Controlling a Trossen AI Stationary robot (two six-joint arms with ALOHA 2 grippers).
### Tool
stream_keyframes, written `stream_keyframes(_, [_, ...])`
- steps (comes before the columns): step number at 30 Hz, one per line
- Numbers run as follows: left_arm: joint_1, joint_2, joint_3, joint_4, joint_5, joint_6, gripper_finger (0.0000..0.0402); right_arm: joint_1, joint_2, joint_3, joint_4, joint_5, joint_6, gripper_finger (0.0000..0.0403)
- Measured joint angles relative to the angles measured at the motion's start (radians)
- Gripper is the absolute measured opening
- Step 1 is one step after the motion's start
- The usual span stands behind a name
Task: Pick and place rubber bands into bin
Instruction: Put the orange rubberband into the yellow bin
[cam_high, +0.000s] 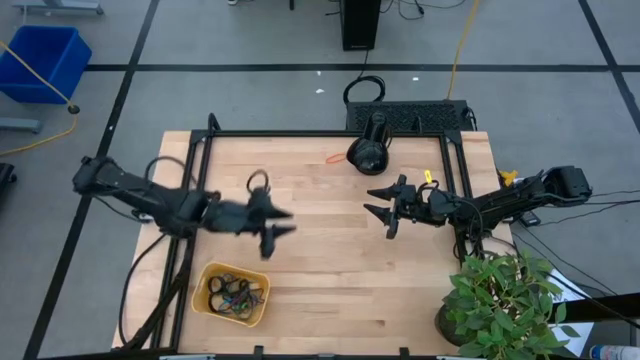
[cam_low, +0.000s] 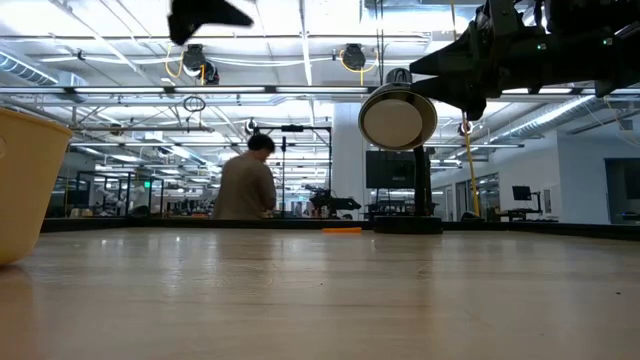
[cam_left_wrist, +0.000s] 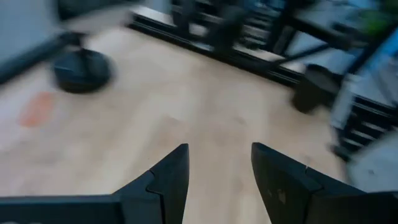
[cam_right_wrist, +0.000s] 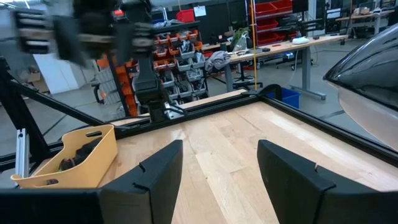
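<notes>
The pale wooden worktop (cam_high: 330, 230) fills a black frame, grey taped floor around it and a blue tub (cam_high: 45, 60) far off at one corner. Behind lies a workshop hall where a person (cam_low: 246, 180) stands. The bin (cam_high: 232, 293) rests near the front left edge, long axis roughly along that edge, slightly skewed, rubber bands (cam_high: 237, 293) heaped inside. The left gripper (cam_high: 282, 230) moves fast over the open worktop, beyond and to the right of the bin, fingers parted, empty. The right gripper (cam_high: 378, 208) waits mid-right, fingers wide, empty
</notes>
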Motion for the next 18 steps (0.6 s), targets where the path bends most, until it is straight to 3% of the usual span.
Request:
stream_keyframes(8, [0.337,0.060,-0.002,0.011,0.146,0.179,0.0179,0.000,0.000,0.000,0.000,0.000,0.030,0.0202])
stream_keyframes(14, [0.557,0.215,0.001,0.182,0.347,0.283,0.0179,0.000,0.000,0.000,0.000,0.001,0.030,0.0199])
stream_keyframes(18, [0.654,0.339,0.043,0.215,0.407,0.322,0.0179,0.000,0.000,0.000,-0.001,0.005,0.030,0.0200])
